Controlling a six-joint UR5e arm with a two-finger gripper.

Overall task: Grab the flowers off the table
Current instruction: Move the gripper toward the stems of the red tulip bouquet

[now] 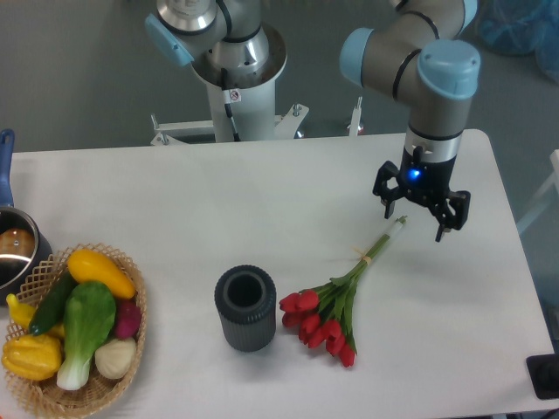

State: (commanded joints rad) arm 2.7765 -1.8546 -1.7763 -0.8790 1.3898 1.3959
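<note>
Red tulips, the flowers point(325, 323), lie flat on the white table point(175, 201), blooms toward the near edge and green stems running up and right to a pale band about halfway along. Right above the cut stem ends hangs the gripper point(415, 225), its two black fingers spread wide and holding nothing; whether a fingertip touches the stems is hard to judge from this angle. Left of the blooms stands a dark ribbed vase point(245, 309), upright. At the table's left end sits a wicker basket point(131, 349) of vegetables.
</note>
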